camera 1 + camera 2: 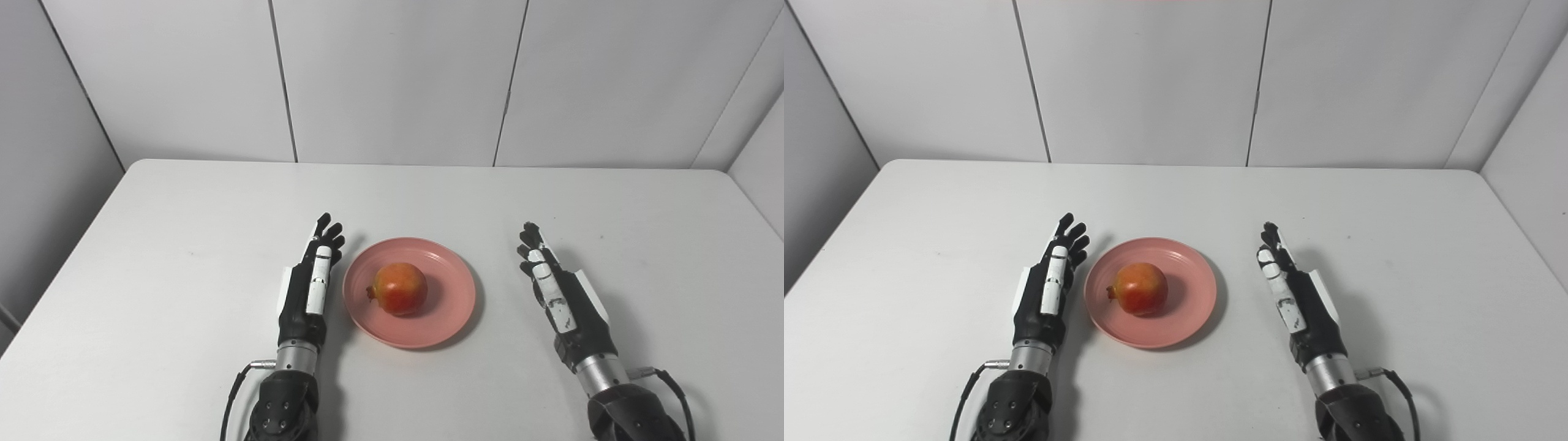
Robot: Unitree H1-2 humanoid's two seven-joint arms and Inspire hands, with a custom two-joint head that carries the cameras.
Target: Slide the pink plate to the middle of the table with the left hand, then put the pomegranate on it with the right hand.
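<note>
— Inspector: What are you finding on the table (pixel 184 245)?

— Robot: The pomegranate (pixel 398 288) is sitting on the pink plate (pixel 450 306), near the middle of the table. My left hand (pixel 309 285) is lying just beside the plate's left rim, fingers (pixel 327 236) extended and holding nothing. My right hand (pixel 560 294) is resting apart from the plate on its right, likewise released and empty.

— Inspector: Which hand is nearer the fruit?

— Robot: The left is lying closer. The fruit is round, crown pointing left toward it. I am judging both steps done; nothing is calling for a further reach.
</note>
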